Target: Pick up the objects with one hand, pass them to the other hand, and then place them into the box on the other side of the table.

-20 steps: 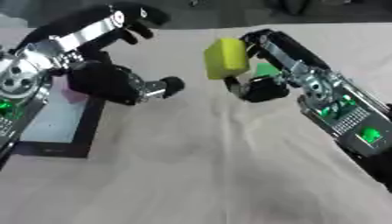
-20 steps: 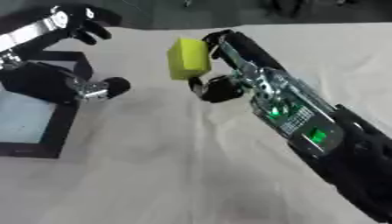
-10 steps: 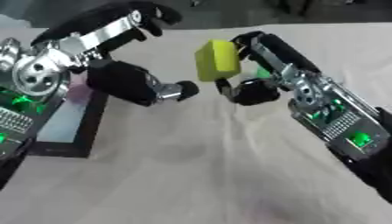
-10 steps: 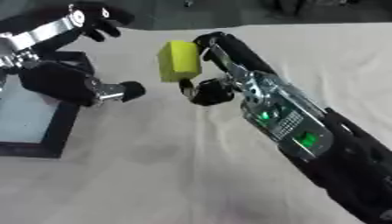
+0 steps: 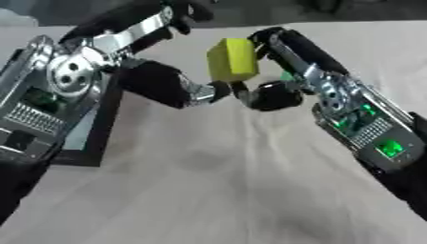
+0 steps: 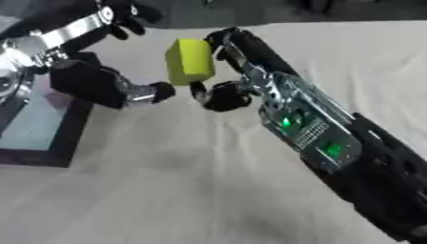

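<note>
In the left eye view I have my right hand (image 5: pixel 271 71) curled around a yellow-green block (image 5: pixel 233 59), fingers over its far side and the thumb tucked just under its lower edge, so the block is held up off the table (image 5: pixel 217 190), which is covered in a pale cloth. My left hand (image 5: pixel 158 71) is reaching in from the left with its fingers spread wide: the upper fingers arch above and behind the block, and the thumb tip sits just beside the block's lower left corner, though I cannot tell whether it touches. The black-walled box (image 5: pixel 98 125) lies at the left edge of the table, mostly hidden behind my left forearm. In the right eye view the block (image 6: pixel 189 61) shows apart from the left thumb tip (image 6: pixel 161 90), with a slim gap between them, and the right hand (image 6: pixel 233 62) is clamped on the block from the right. The box (image 6: pixel 50 125) shows more of itself here: a pale floor inside a dark rim, with something small and purplish near its far inner corner.
</note>
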`<move>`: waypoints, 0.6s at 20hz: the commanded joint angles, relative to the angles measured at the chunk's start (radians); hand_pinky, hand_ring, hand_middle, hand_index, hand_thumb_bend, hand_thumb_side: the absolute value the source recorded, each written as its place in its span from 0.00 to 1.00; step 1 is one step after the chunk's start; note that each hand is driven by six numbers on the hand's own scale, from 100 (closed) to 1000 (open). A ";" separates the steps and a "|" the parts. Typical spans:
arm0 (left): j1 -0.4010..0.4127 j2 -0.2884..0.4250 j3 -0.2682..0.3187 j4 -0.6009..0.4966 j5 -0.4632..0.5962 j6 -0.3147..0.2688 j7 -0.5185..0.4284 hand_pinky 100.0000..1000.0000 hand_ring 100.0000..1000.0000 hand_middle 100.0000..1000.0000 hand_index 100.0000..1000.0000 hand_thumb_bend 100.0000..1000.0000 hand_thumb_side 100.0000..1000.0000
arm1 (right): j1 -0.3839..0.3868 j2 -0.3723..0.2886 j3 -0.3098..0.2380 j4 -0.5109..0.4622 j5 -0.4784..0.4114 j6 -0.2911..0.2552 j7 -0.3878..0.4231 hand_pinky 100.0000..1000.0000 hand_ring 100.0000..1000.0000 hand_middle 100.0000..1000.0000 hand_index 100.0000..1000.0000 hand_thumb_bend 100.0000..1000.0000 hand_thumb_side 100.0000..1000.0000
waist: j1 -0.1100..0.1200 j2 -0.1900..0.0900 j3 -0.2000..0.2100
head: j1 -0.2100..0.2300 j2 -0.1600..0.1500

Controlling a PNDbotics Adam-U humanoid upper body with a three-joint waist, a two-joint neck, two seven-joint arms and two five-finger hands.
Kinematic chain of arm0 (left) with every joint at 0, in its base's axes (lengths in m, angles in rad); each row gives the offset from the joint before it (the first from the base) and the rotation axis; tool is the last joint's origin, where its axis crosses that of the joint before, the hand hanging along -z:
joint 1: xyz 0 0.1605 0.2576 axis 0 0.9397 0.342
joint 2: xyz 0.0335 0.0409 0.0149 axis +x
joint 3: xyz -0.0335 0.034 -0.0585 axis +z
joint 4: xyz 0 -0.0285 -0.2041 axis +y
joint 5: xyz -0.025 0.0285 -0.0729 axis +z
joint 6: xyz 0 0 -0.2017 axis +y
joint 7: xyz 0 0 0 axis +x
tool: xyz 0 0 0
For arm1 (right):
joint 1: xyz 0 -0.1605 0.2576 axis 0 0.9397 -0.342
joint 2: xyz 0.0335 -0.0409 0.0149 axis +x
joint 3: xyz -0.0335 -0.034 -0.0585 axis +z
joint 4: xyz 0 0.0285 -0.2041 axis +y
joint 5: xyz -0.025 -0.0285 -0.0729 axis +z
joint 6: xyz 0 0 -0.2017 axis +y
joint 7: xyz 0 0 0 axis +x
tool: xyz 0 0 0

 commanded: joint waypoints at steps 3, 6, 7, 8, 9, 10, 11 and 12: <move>-0.030 -0.006 -0.009 0.017 -0.008 0.001 -0.033 0.86 0.86 0.87 0.92 0.47 0.33 | -0.025 0.001 -0.007 -0.034 0.009 0.003 0.014 0.80 0.74 0.70 0.56 0.00 0.00 | 0.011 -0.044 -0.002 | 0.003 0.010; -0.032 -0.010 -0.013 0.029 -0.018 -0.002 -0.046 0.86 0.86 0.87 0.92 0.46 0.33 | -0.026 0.002 -0.008 -0.044 0.011 0.004 0.018 0.81 0.74 0.70 0.55 0.00 0.00 | 0.011 -0.044 -0.003 | 0.003 0.013; -0.032 -0.012 -0.014 0.032 -0.022 -0.001 -0.047 0.85 0.86 0.87 0.92 0.44 0.33 | -0.026 0.002 -0.008 -0.048 0.011 0.004 0.021 0.81 0.74 0.70 0.56 0.00 0.00 | 0.011 -0.044 -0.003 | 0.003 0.012; -0.033 -0.014 -0.014 0.035 -0.027 0.001 -0.045 0.85 0.86 0.87 0.92 0.43 0.32 | -0.026 0.002 -0.008 -0.051 0.012 0.004 0.023 0.80 0.74 0.70 0.56 0.00 0.00 | 0.011 -0.044 -0.003 | 0.004 0.011; -0.034 -0.016 -0.014 0.037 -0.031 0.003 -0.040 0.85 0.86 0.87 0.92 0.40 0.31 | -0.026 0.002 -0.008 -0.053 0.013 0.004 0.025 0.80 0.74 0.70 0.55 0.00 0.00 | 0.011 -0.044 -0.003 | 0.004 0.010; -0.035 -0.018 -0.013 0.038 -0.034 0.007 -0.032 0.84 0.85 0.86 0.91 0.37 0.30 | -0.026 0.003 -0.009 -0.055 0.014 0.005 0.027 0.80 0.74 0.70 0.55 0.00 0.00 | 0.011 -0.043 -0.003 | 0.004 0.008; -0.035 -0.020 -0.012 0.038 -0.035 0.012 -0.022 0.84 0.85 0.86 0.91 0.36 0.30 | -0.025 0.003 -0.009 -0.057 0.014 0.006 0.027 0.80 0.74 0.70 0.55 0.00 0.00 | 0.011 -0.043 -0.003 | 0.005 0.006; -0.035 -0.022 -0.012 0.038 -0.034 0.017 -0.013 0.84 0.85 0.86 0.91 0.33 0.30 | -0.025 0.003 -0.010 -0.058 0.015 0.006 0.028 0.80 0.74 0.70 0.55 0.00 0.00 | 0.011 -0.043 -0.003 | 0.005 0.005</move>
